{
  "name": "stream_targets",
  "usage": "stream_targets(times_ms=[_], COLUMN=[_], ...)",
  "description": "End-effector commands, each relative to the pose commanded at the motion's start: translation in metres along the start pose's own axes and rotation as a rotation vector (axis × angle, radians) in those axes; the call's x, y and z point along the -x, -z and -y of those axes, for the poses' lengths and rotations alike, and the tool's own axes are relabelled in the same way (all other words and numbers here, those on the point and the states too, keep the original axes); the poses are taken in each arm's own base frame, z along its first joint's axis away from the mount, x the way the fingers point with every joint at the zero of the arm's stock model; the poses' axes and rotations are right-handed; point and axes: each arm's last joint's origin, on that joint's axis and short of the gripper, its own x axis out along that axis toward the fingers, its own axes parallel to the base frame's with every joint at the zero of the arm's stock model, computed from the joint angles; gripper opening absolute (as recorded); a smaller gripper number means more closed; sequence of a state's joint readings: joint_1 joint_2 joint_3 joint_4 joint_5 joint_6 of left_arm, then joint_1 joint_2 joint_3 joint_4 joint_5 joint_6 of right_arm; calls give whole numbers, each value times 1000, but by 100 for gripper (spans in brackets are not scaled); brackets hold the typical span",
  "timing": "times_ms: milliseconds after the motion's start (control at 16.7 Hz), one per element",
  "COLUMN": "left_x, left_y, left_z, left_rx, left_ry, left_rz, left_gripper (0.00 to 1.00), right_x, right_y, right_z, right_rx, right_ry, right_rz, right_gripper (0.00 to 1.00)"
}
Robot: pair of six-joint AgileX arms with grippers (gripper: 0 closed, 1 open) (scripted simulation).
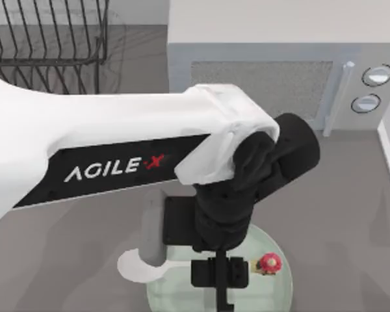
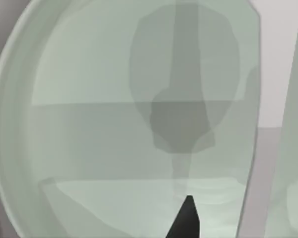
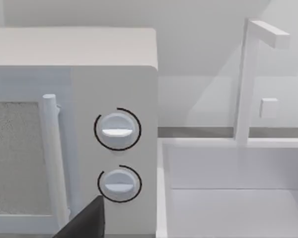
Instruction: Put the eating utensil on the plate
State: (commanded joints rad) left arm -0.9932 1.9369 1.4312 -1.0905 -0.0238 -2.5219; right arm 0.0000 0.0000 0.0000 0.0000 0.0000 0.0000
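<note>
AgileX left arm reaches across the table from the top view's left, its black two-finger gripper (image 1: 221, 286) low over the round, pale mint-green glassy plate (image 1: 276, 289) at the near edge; whether the fingers are parted or closed can't be told. The white spoon-like eating utensil (image 1: 135, 265) is at the gripper, broad curved end in the air outside the rim, slim handle running in over the plate twd. the gripper. It is not yet on the plate, so the placing is likely unfinished. The utensil's small red-and-pink handle end is over the plate's right part. Farther back: a white microwave (image 1: 279, 65) w/ two dials; a dark wire rack (image 1: 49, 39) at far left. The right arm idles facing the microwave.
</note>
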Motion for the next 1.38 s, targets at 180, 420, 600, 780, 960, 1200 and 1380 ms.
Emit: stream_targets(times_ms=[180, 420, 600, 780, 960, 1200, 1380], left_x=[0, 1, 4, 10, 17, 23, 25], left_y=[0, -1, -2, -2, -3, -2, 1], left_z=[0, 0, -6, -17, -28, -38, -40], left_rx=[1, 1, -19, -57, -99, -137, -141], left_ry=[1, -2, -13, -26, -35, -37, -29], left_rz=[0, 0, -1, -5, -16, -37, -55], left_gripper=[0, 0, 0, 0, 0, 0, 0], right_x=[0, 0, 0, 0, 0, 0, 0], right_y=[0, 0, 0, 0, 0, 0, 0], right_z=[0, 0, 0, 0, 0, 0, 0], right_rx=[0, 0, 0, 0, 0, 0, 0], right_ry=[0, 0, 0, 0, 0, 0, 0], right_rz=[0, 0, 0, 0, 0, 0, 0], right_gripper=[100, 100, 100, 100, 100, 100, 100])
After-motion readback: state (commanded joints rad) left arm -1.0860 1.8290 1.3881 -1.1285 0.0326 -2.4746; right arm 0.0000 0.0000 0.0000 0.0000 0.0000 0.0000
